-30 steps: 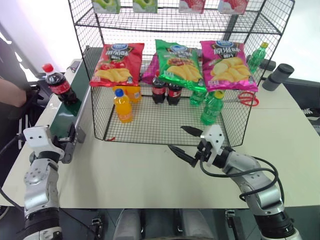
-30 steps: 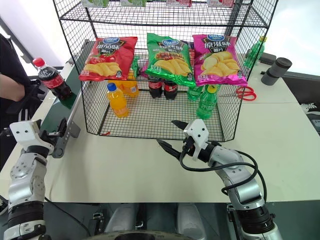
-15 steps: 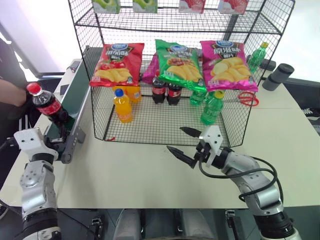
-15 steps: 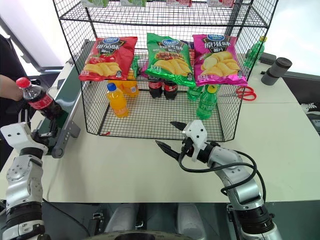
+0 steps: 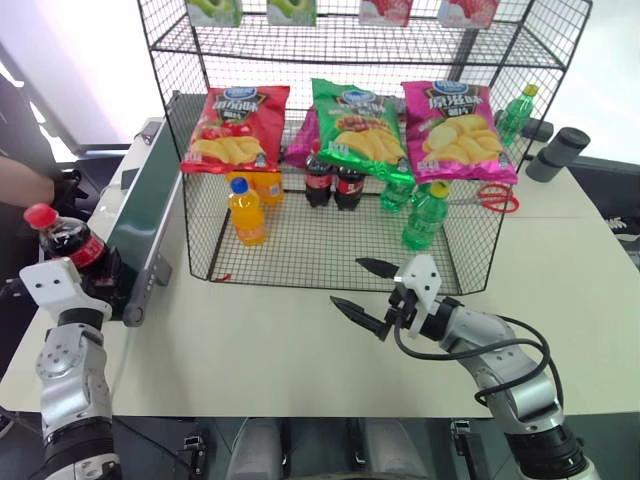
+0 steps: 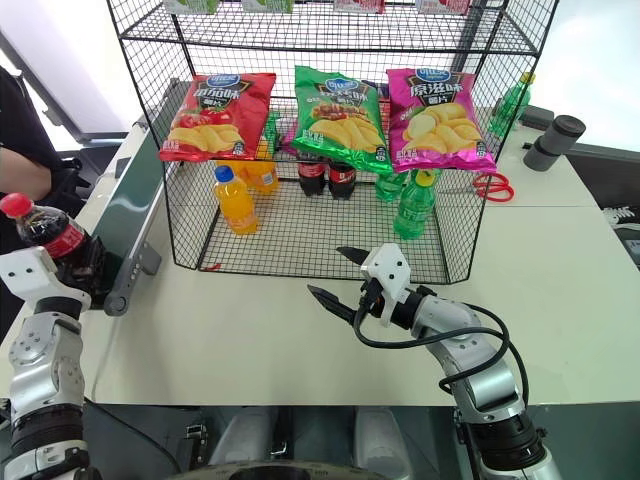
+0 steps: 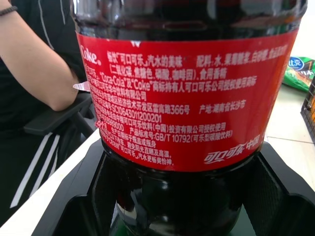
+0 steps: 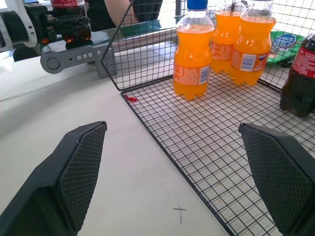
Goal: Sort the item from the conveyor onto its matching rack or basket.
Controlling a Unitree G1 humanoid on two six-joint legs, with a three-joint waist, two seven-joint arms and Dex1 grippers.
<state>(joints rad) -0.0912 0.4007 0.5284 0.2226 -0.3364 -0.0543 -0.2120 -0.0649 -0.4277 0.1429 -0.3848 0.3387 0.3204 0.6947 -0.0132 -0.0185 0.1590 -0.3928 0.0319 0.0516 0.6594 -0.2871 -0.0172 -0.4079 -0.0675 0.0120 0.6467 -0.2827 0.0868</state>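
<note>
A broad, smooth white table [image 5: 300,360] carries everything. Largest on it is the black wire-mesh rack [image 5: 330,245], a boxy cage with a fine grid floor and upper shelves, standing at twelve o'clock from the robot. Three glossy, crinkled chip bags hang across its front: a red one [image 5: 233,128], a green one [image 5: 358,125] and a magenta one [image 5: 458,130]. At ten o'clock runs the conveyor [image 5: 148,215], a long narrow dark green belt in a grey metal frame.

On the rack's grid floor stand rounded plastic bottles: orange-drink bottles [image 8: 191,54] with blue caps, two dark cola bottles [image 5: 333,180] and green bottles [image 5: 423,215] with yellow caps. Red-handled scissors [image 5: 490,200] lie on the table at two o'clock.

The left gripper [image 5: 95,275], at nine o'clock just by the conveyor's near end, has its black fingers clamped on the cola bottle [image 5: 62,240], which stands, red cap uppermost, still on the belt. The left wrist view shows its red label, dense with white print, seated between textured black pads.

The right gripper [image 5: 365,288] hangs above the table before the rack, its pointed fingers spread wide and holding nothing.
</note>
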